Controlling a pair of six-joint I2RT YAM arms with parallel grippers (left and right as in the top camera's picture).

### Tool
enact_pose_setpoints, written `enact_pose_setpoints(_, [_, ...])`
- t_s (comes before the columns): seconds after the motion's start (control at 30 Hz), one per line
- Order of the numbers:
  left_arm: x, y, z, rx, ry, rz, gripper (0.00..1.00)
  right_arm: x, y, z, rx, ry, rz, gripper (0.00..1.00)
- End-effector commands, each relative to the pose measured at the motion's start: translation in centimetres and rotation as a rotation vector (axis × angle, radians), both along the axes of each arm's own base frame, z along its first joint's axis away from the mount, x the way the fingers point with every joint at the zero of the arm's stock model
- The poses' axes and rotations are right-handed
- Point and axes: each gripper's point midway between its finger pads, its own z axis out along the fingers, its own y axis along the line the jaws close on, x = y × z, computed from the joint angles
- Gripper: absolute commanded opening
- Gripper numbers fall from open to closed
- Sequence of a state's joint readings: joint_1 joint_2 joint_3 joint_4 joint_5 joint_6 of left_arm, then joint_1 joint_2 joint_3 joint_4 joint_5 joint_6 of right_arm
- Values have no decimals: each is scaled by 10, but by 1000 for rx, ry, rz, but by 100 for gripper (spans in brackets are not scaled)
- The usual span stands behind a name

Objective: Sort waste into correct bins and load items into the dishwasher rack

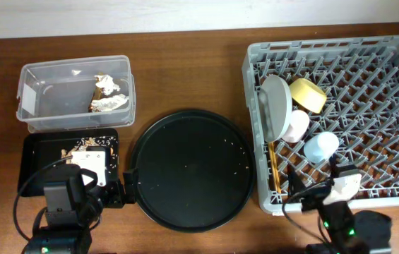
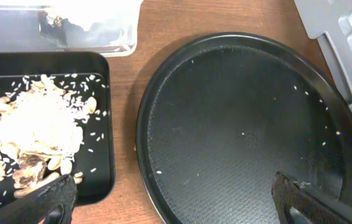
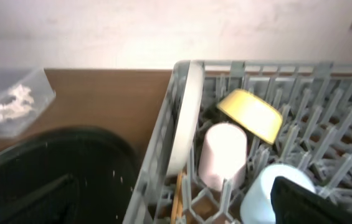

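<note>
The grey dishwasher rack (image 1: 326, 46) at the right holds the upright grey-green plate (image 1: 277, 106), yellow bowl (image 1: 307, 94), pink cup (image 1: 296, 127), blue cup (image 1: 321, 147) and chopsticks (image 1: 274, 166). The clear tub (image 1: 44, 70) at the back left holds tissue pieces (image 1: 107, 83) and a gold-brown wrapper (image 1: 94, 95). The shallow black tray (image 1: 33, 152) holds beige food scraps (image 2: 32, 134). My left gripper (image 2: 176, 205) is open and empty between that tray and the round tray. My right gripper (image 3: 176, 205) is open and empty above the rack's front left corner, near the blue cup (image 3: 263, 193).
A large round black tray (image 1: 192, 169) lies in the middle with a few crumbs on it. The rack's front wall (image 1: 340, 204) is under my right arm. Bare wooden table runs along the back edge.
</note>
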State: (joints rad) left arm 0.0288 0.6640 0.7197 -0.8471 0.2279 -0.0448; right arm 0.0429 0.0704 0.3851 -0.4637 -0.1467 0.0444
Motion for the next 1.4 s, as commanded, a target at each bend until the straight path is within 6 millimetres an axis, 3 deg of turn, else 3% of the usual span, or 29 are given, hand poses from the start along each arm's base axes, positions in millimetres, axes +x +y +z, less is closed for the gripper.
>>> enact_pose_setpoints(0.0, [1,1,2,14,-10,-6,99,20,2,-21,2,-131,3,99])
enact_pose_setpoints(0.07, [1,1,2,14,-10,-6,99,31,-6,-30,5,-213,-50,99])
enact_pose_setpoints(0.13, [1,1,2,14,-10,-6,99,35,-19,-55,-7,-143,-128,99])
enact_pose_setpoints(0.2, [1,1,2,14,-10,-6,99,34,-19,-73,-16,-72,-128,99])
enact_pose_setpoints(0.77, [-2,0,7,15,-35,-8,99,35,-19,-73,-16,-72,-127,99])
enact_pose_setpoints(0.87, [-11,18,18,98,-131,64,99,35,-19,-73,-16,-72,-127,99])
enact_pose_setpoints(0.97, [-9,26,4,125,-295,111,99,35,-19,-73,-16,-72,-127,99])
enact_pose_setpoints(1.03, [2,23,3,108,-516,109,99,35,-19,-73,-16,-72,-127,99])
enact_pose_setpoints(1.17, [20,23,28,109,-892,120,99,35,-19,-73,-16,-72,-127,99])
enact_pose_setpoints(1.23, [21,21,25,215,-918,77,99,35,-19,-73,-16,-72,-127,99])
enact_pose_setpoints(1.3, [22,26,-21,210,-724,96,99,35,-19,-73,-16,-72,-127,99])
enact_pose_setpoints(1.37, [22,24,-21,204,-727,88,99,35,-19,-73,-16,-72,-127,99])
